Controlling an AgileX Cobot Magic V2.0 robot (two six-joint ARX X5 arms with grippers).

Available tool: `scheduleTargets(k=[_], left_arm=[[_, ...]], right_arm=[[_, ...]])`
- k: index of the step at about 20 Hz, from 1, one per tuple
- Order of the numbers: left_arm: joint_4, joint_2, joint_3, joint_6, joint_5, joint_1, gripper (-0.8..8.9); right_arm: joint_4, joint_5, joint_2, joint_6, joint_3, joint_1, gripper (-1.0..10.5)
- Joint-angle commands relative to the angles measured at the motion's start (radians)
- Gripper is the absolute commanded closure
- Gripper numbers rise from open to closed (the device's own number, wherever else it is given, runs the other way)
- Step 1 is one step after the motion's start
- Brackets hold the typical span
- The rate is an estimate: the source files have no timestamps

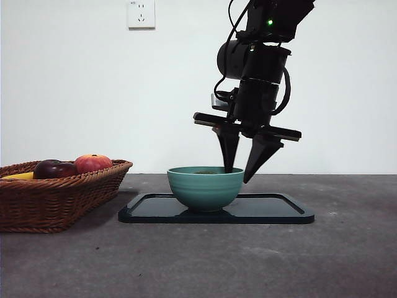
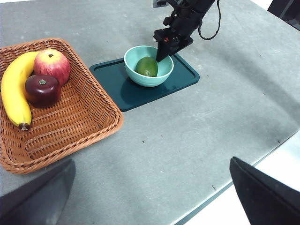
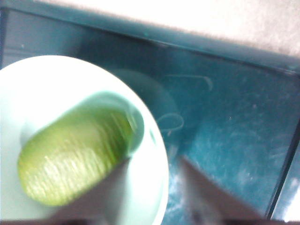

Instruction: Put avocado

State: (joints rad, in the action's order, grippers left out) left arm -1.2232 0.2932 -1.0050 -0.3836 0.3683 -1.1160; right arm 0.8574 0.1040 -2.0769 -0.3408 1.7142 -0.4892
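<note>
The avocado (image 2: 147, 66), olive green and oval, lies inside the teal bowl (image 2: 140, 80). In the right wrist view it (image 3: 70, 161) shows blurred in the bowl (image 3: 56, 79). In the front view only a dark sliver of it (image 1: 206, 171) shows above the bowl (image 1: 205, 189). My right gripper (image 1: 237, 176) hangs over the bowl's right rim and is open and empty. One jaw reaches down inside the bowl next to the avocado, the other outside it. It also shows in the left wrist view (image 2: 164, 55) and its own view (image 3: 154, 161). My left gripper (image 2: 151, 161) waits open, far from the bowl.
The bowl stands on a dark teal tray (image 1: 279, 211). A wicker basket (image 1: 62, 198) to the left holds a banana (image 2: 11, 89), a dark purple-red apple (image 2: 42, 90) and a red apple (image 2: 52, 65). The table's edge (image 2: 262, 154) runs near the left gripper.
</note>
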Motion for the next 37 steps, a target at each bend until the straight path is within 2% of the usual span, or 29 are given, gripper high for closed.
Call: scheduleTargets(k=[1,2,6,8,11,14,17,22,25,30,35,36,37], left_arm=[[0.011,0.000,-0.010,0.001,0.005,-0.012,2.87],[0.011,0.000,-0.010,0.002,0.005,-0.012,2.87],[0.011,0.000,-0.010,0.002,0.005,-0.012,2.87],[0.012,0.000,-0.010,0.001,0.005,-0.012,2.87],[0.012,0.000,-0.010,0.001,0.005,-0.012,2.87],[0.013,0.000,-0.010,0.001,0.006,-0.012,2.87],[0.014,0.000,-0.010,0.000,0.006,-0.012,2.87],[0.017,0.000,-0.010,-0.006,0.006,-0.012,2.87],[0.027,0.000,-0.010,-0.006,0.005,-0.012,2.87],[0.042,0.000,-0.010,-0.006,0.005,-0.012,2.87],[0.043,0.000,-0.010,-0.007,0.005,-0.012,2.88],[0.042,0.000,-0.010,-0.006,0.005,-0.012,3.06],[0.042,0.000,-0.010,-0.006,0.005,-0.012,3.79]], right_arm=[[-0.011,-0.008,-0.019,0.000,0.031,0.005,4.7],[0.016,-0.008,-0.006,0.001,0.043,0.018,4.2],[0.210,-0.063,0.150,0.060,0.089,0.045,4.2],[0.317,-0.151,0.273,0.076,0.085,0.024,4.2],[0.372,-0.241,0.455,0.076,0.048,-0.028,4.2],[0.408,-0.266,0.634,0.076,-0.040,-0.108,4.2],[0.392,-0.267,0.840,0.076,-0.192,-0.210,4.2],[0.354,-0.262,1.149,-0.010,-0.430,-0.368,4.2],[0.307,-0.264,1.278,-0.043,-0.550,-0.427,4.2],[0.240,-0.270,1.431,-0.052,-0.738,-0.446,4.2],[0.160,-0.270,1.500,-0.051,-0.805,-0.445,4.2],[0.153,-0.270,1.501,-0.052,-0.805,-0.445,4.2],[0.151,-0.270,1.501,-0.052,-0.805,-0.445,4.3]])
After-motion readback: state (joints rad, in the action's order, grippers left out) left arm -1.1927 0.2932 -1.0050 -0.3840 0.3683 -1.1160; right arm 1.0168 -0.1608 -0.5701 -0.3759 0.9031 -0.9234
